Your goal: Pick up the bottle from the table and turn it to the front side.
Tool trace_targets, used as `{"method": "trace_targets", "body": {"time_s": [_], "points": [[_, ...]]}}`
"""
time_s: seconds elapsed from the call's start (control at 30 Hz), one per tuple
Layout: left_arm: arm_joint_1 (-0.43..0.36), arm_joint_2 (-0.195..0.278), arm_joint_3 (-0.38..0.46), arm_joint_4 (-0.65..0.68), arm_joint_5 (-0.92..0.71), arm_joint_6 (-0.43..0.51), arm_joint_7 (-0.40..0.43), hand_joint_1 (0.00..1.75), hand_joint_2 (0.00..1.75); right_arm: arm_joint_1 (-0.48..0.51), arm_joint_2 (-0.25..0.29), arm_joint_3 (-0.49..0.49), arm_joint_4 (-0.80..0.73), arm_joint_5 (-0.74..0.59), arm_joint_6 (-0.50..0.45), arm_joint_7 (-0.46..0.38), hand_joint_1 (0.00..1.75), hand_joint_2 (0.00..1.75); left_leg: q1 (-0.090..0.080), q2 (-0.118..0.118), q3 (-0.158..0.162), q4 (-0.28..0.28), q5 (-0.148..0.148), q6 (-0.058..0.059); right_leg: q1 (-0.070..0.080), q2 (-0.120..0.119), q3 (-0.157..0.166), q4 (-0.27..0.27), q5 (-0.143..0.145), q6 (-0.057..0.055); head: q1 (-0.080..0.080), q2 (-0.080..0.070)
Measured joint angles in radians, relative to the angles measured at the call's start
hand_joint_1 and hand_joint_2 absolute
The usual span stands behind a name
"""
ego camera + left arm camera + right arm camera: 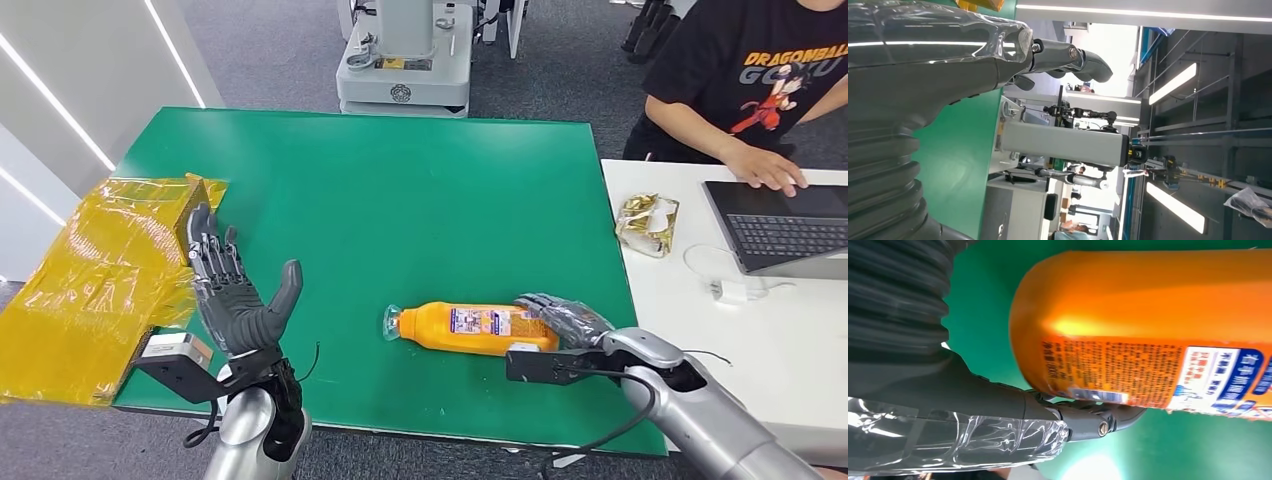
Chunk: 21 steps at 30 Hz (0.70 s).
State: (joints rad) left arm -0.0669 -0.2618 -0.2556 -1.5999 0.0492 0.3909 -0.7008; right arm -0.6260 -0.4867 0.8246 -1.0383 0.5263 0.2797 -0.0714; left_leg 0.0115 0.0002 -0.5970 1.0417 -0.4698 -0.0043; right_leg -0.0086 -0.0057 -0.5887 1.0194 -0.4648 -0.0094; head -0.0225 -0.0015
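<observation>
An orange bottle [475,328] with a blue and white label lies on its side on the green table [400,180], clear cap end pointing to my left. My right hand [560,318] is at its base end, fingers along its far side. In the right wrist view the fingers are beside the label side of the bottle [1148,315], but the hand is open and does not grip it. My left hand [235,295] is raised above the table's left front part, palm open and fingers spread, holding nothing. Its fingers [1068,55] stretch out over the table edge in the left wrist view.
A box wrapped in yellow film [90,290] lies at the table's left edge. To the right stands a white desk [800,330] with a laptop [790,225] and a crumpled wrapper [647,222]; a person [740,90] sits there. A grey machine base [405,60] stands behind the table.
</observation>
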Motion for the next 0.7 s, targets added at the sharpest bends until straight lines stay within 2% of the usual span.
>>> {"method": "trace_targets", "body": {"time_s": [0.1,0.37,0.7], "points": [[-0.001,0.0,0.0,0.0,0.001,0.002,0.0,0.0,1.75,-0.028,0.027,0.012,0.034,0.0,0.012,-0.023,0.0,1.75,0.0,0.0,0.0,0.0,0.0,0.0,0.0,0.0,0.0,0.0,0.0,0.0,0.0,0.0],[-0.01,-0.001,0.0,0.001,0.005,0.01,0.0,0.0,1.75,-0.129,0.138,0.07,0.159,-0.003,0.017,-0.063,0.0,1.75,0.0,0.0,0.001,0.0,0.0,0.0,0.0,0.001,0.0,0.0,0.0,0.0,0.0,0.0],[-0.01,-0.001,0.0,0.001,0.0,0.024,0.0,0.0,1.75,-0.207,0.208,0.113,0.244,-0.014,0.015,-0.084,0.0,1.75,0.0,0.0,0.0,0.0,0.0,0.0,0.0,0.0,0.0,0.0,0.0,0.0,0.0,0.0]]}}
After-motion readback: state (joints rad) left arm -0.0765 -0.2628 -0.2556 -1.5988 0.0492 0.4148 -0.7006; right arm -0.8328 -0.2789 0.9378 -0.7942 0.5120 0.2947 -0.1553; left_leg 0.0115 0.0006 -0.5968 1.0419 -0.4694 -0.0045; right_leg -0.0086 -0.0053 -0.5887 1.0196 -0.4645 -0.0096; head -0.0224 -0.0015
